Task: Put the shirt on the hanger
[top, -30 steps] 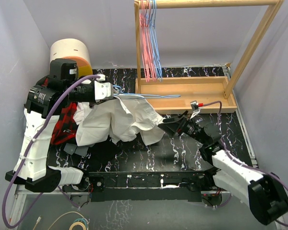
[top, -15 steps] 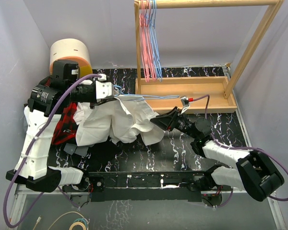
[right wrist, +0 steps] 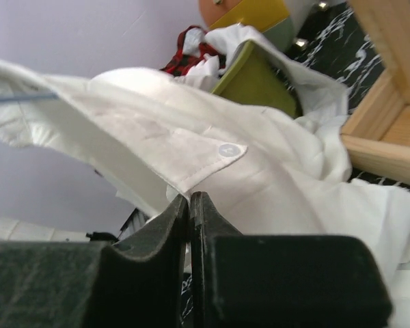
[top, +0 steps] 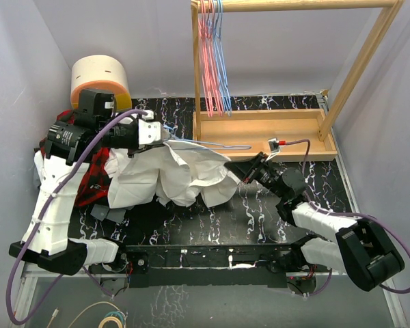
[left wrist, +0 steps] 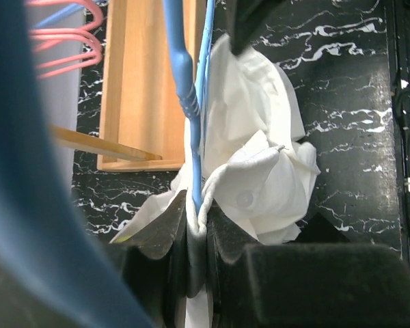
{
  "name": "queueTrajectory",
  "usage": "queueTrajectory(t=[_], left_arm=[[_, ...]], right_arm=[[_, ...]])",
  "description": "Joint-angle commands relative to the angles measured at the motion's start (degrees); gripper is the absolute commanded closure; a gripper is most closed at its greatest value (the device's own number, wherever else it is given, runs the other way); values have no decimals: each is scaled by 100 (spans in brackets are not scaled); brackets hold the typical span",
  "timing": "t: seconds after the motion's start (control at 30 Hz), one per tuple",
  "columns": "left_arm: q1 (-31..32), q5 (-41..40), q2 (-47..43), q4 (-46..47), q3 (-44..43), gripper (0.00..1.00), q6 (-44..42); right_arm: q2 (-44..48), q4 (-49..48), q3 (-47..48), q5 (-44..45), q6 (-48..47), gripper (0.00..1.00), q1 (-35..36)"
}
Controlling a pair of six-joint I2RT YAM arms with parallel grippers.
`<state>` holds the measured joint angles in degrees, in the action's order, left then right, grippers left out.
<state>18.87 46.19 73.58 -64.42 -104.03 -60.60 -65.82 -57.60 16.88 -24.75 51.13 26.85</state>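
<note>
The left hand (left wrist: 195, 219) clamps the hanger (left wrist: 180, 68), with the shirt (top: 171, 171) bunched under its fingertips. The right hand (right wrist: 190, 205) is shut on a thin sliver of shirt hem at its tips. Pull too hard and that hem likely slips out, or the hanger twists in the left hand.

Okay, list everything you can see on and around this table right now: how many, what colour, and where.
shirt: one, white, crumpled mid-table
hanger: one, light blue, along the shirt's top edge
plaid garment: one, red and black, left of the shirt
hanging hangers: several, pink and blue, on the rack's top bar
rack: one, pale wood, far right of the table
round drum: one, cream over orange, far left corner
table: one, black with white veining, under everything
left hand: one, black, shut on the hanger
right hand: one, black, shut on the shirt's edge
</note>
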Motion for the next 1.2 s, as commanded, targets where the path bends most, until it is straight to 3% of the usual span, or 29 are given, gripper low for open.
queueTrajectory(t=[0.0, 0.37, 0.67, 0.9, 1.0, 1.17], left_arm=[[-28, -51, -247, -311, 197, 100, -483], [-31, -1141, -309, -76, 700, 100, -632], [-33, -1711, -125, 244, 709, 100, -297], [142, -1895, 186, -53, 587, 100, -55], [352, -2090, 354, 120, 542, 100, 404], [556, -1813, 455, 798, 199, 100, 1726]], right_arm=[[271, 352, 204, 98, -114, 92, -585], [775, 2219, 1332, -584, -626, 92, -1548], [1028, 3200, 1841, -852, -781, 92, -1578], [1366, 4060, 2646, -1035, -770, 92, -1552], [1293, 4515, 3219, -892, -783, 92, -1178], [777, 4598, 3756, 563, -1049, 92, 836]])
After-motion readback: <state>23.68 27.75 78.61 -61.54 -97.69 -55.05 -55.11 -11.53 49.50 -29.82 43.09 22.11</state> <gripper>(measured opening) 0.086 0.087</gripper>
